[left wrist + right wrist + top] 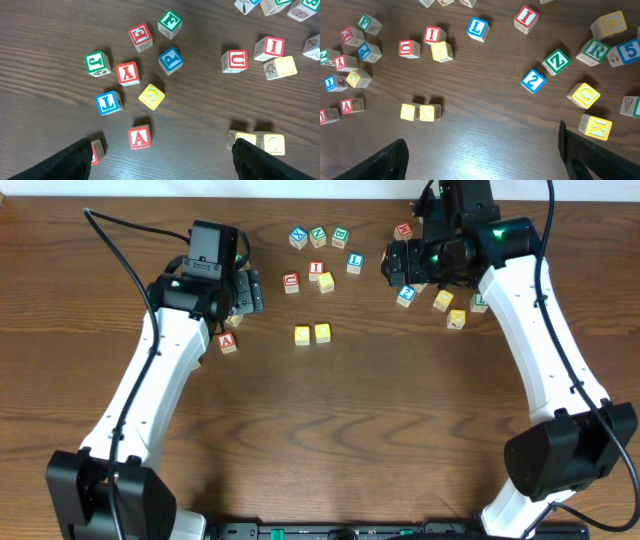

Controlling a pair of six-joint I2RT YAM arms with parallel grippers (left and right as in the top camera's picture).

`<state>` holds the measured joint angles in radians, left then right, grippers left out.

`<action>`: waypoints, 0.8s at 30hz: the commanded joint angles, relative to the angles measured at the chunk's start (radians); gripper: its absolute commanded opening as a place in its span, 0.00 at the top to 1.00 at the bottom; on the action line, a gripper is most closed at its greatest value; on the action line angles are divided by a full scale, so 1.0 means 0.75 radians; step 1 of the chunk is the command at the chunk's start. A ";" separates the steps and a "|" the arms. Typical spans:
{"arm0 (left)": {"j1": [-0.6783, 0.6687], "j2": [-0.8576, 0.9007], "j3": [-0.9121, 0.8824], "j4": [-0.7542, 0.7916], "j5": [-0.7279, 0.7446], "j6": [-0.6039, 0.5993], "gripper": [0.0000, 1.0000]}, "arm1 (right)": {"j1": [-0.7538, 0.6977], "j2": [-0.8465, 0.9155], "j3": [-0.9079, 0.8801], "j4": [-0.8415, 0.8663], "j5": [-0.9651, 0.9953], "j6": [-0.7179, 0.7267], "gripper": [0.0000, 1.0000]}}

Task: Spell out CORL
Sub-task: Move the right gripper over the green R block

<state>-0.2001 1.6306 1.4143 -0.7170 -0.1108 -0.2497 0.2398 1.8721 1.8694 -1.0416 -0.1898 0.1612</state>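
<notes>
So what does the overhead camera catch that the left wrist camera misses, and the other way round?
Only overhead: the left arm, the right arm and the far-right blocks beside it. Only left wrist: the green J block, red Y block and blue P block, which the left arm hides from above. Both: the red A block, red U block and yellow pair.
</notes>
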 commanded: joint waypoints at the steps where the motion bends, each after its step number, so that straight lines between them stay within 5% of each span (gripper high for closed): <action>1: 0.004 0.038 0.037 0.017 -0.008 0.007 0.12 | 0.005 0.018 -0.003 0.002 0.011 0.024 0.09; 24: 0.004 0.039 -0.003 0.035 -0.008 -0.058 0.12 | -0.216 0.018 -0.003 -0.083 0.260 0.163 0.04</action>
<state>-0.2001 1.6497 1.4143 -0.6918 -0.1108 -0.2852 0.1097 1.8729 1.8690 -1.1004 -0.0170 0.2714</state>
